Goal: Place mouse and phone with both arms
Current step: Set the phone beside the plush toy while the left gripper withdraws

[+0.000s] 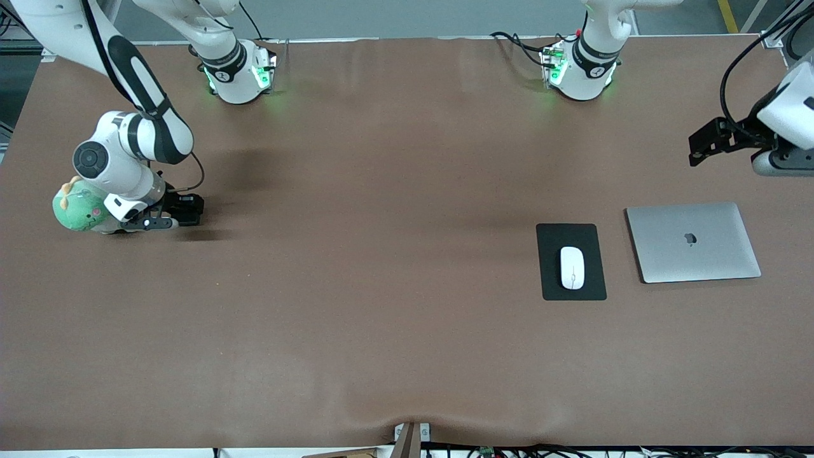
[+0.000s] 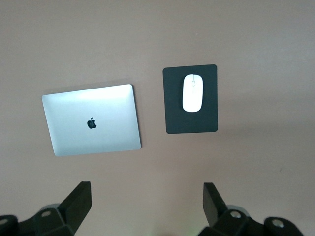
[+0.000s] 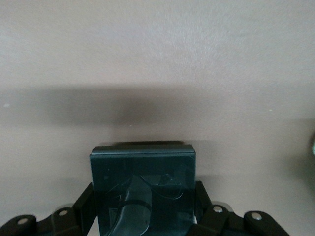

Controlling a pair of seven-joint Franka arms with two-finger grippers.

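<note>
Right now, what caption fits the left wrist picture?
Open left gripper over a white oval mouse on its black pad, beside a closed silver laptop.

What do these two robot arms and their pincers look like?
Both arms are glossy white with black joint bands; the right arm shows a round grey joint cap. The bases glow green, and black cables run along the arms. Each ends in a black two-finger pincer: the left pincer and the right pincer.

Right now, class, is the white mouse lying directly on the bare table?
No, the mouse lies on the black mouse pad, beside the closed silver laptop.
</note>
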